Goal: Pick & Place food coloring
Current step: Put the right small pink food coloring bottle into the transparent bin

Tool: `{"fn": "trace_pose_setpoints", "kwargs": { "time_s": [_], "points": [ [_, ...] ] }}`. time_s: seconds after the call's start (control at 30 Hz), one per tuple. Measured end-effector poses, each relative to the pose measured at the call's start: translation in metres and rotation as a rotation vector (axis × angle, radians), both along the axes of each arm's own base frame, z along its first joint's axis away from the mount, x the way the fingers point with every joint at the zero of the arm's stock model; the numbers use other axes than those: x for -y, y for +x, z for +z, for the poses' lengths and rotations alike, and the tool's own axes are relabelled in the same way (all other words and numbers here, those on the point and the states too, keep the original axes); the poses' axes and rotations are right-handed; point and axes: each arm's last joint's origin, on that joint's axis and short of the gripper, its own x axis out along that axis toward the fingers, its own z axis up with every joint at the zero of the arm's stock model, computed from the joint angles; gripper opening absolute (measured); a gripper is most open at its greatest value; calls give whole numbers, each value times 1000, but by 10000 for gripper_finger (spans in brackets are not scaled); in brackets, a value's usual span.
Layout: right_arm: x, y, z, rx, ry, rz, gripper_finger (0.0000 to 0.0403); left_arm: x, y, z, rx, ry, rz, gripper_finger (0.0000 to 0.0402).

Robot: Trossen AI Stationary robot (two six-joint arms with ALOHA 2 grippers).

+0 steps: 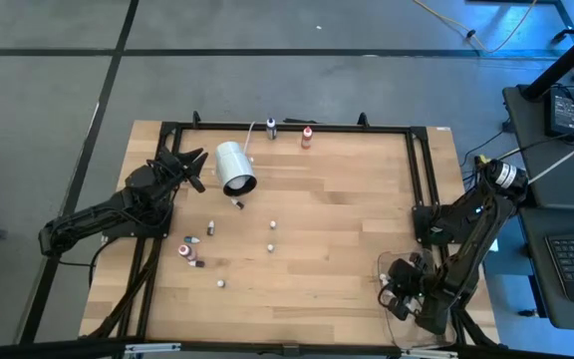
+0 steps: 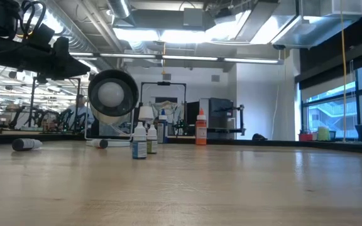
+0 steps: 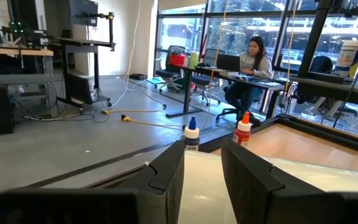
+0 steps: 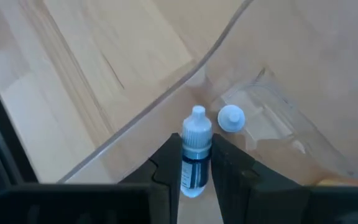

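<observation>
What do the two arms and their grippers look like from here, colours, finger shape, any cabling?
Both arms are black and jointed. The left gripper has two broad, flat, matte-dark fingers. The right gripper has matching dark fingers. The right arm has a silver-banded joint; thin cables trail beside it.

The high view looked straight down on the table (image 1: 297, 219); the low view faced level across it.

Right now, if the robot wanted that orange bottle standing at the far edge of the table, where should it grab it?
Around the body of the orange bottle, coming down from above. It stands upright with a narrow tapered tip, so the wider body probably offers the surer grip.
</observation>
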Motion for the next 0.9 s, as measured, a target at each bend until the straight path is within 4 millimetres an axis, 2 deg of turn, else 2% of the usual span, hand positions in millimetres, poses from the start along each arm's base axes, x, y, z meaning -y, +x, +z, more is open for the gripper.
{"fn": "trace_pose_setpoints", "kwargs": {
  "time_s": [0.7,0.9],
  "points": [
    [2,0,4,25,11,-2,74,0,0,0,0,1,0,104],
    [5,-2,13,28,57,-2,71,0,0,0,0,0,0,104]
  ]
}}
